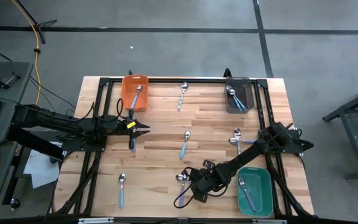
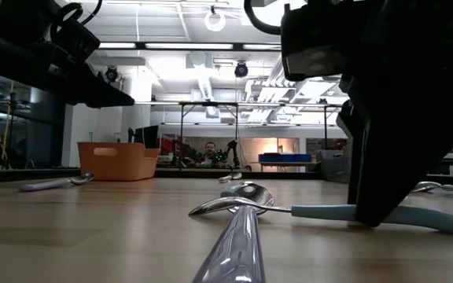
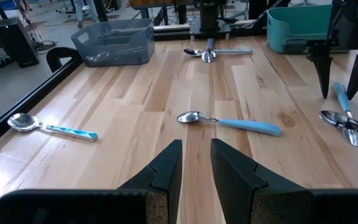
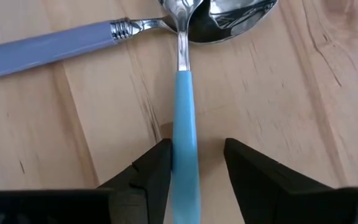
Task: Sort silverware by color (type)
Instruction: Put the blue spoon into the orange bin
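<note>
Two spoons lie crossed on the table at the near middle: one with a light-blue handle (image 4: pixel 184 124) and one with a purple handle (image 4: pixel 48 46), their shiny bowls overlapping. My right gripper (image 4: pixel 194 149) is open and points steeply down over the light-blue handle (image 3: pixel 340 96), one finger on each side of it. The low view shows a dark finger (image 2: pixel 376 196) standing at that handle (image 2: pixel 321 212). My left gripper (image 3: pixel 196 152) waits above the table's left part (image 1: pixel 145 128), pointing right, its fingers a narrow gap apart with nothing between them. My right gripper comes from above with its fingers across the light-blue handle. One finger (image 4: pixel 157 165) stands right against the handle's side, the other (image 4: pixel 241 162) stands off it. I cannot tell whether the near finger touches. The spoon lies flat on the table.
Loose spoons lie at the table's middle (image 1: pixel 186 143), far middle (image 1: pixel 183 94), near left (image 1: pixel 122 188) and right (image 1: pixel 236 140). An orange bin (image 1: pixel 135 92) stands far left, a grey bin (image 1: pixel 238 94) far right and a teal bin (image 1: pixel 254 190) near right, each holding silverware.
</note>
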